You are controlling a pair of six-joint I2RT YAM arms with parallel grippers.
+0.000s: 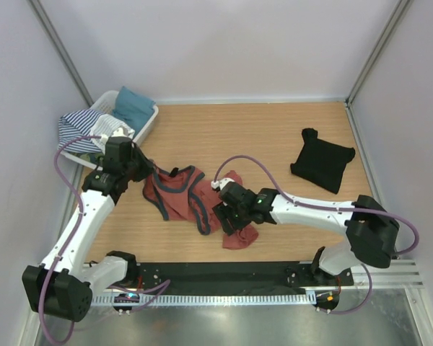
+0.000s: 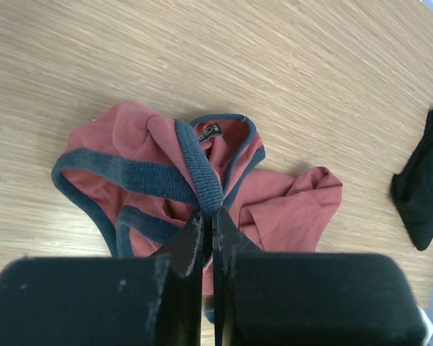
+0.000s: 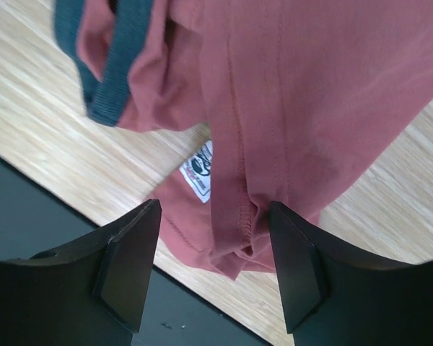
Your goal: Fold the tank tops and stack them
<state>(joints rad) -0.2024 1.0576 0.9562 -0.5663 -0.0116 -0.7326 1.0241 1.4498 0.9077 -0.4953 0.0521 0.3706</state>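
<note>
The rust-red tank top [image 1: 179, 196] lies crumpled near the table's front middle, its navy strap edging [image 2: 202, 173] bunched up. My left gripper [image 1: 149, 170] is shut on a navy strap [image 2: 208, 210] at the garment's left end. My right gripper [image 1: 229, 222] hangs open over the garment's lower right corner, the red hem [image 3: 238, 238] and its white label [image 3: 199, 171] lying between the spread fingers [image 3: 133, 256]. The black tank top [image 1: 322, 160] rests folded at the right of the table, also seen as the black tank top [image 2: 423, 189] at the edge of the left wrist view.
A white plastic basket [image 1: 149, 119] holding striped and teal cloth stands at the back left, just behind my left arm. A black strip [image 1: 224, 277] runs along the near table edge, right below the red garment's corner [image 3: 72, 216].
</note>
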